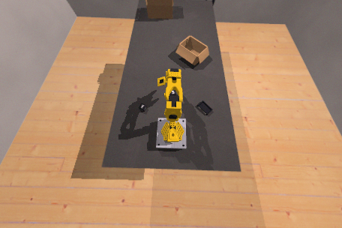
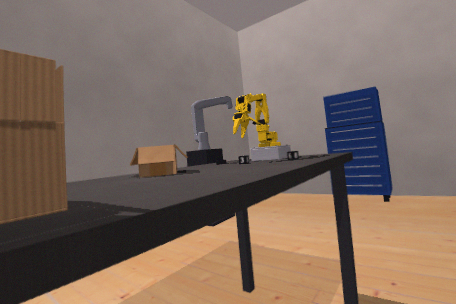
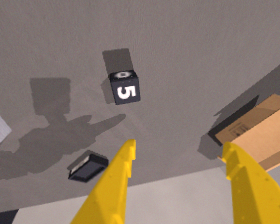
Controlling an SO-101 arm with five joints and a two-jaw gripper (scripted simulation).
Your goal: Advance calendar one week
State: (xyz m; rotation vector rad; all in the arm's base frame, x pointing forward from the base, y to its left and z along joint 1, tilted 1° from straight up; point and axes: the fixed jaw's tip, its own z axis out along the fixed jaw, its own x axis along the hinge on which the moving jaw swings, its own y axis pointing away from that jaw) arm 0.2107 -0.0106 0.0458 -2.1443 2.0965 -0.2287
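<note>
Top view: you have the tray (image 1: 205, 107) (image 3: 88, 168) on the table (image 1: 150, 46) (image 2: 200, 187), to the robot's right; no cube is seen in it.
Side cube (image 1: 142, 107) (image 2: 293, 155): on the table to the robot's left, well apart from the tray.
5-cube (image 2: 243, 160) (image 3: 125, 90): on the table ahead of the base (image 1: 160, 144) (image 2: 270, 153); your wrist view shows a 5 and a 0 on adjoining faces. From above, the arm (image 1: 173, 91) (image 2: 261, 107) appears to hide it.
Handling: expect a light, stiff cube; its smooth faces may slip or twist if you pinch off centre.
Hold: take two opposite side faces at mid-height, keeping your fingers off the intended front digit.
Jaws: moderately open, neither wide nor narrow.
Contact: your gripper (image 2: 238, 136) (image 3: 180, 144) holds nothing and hangs above the table, touching neither cube.
Date: you cannot confirm it from these views; settle the digits before placing.
</note>
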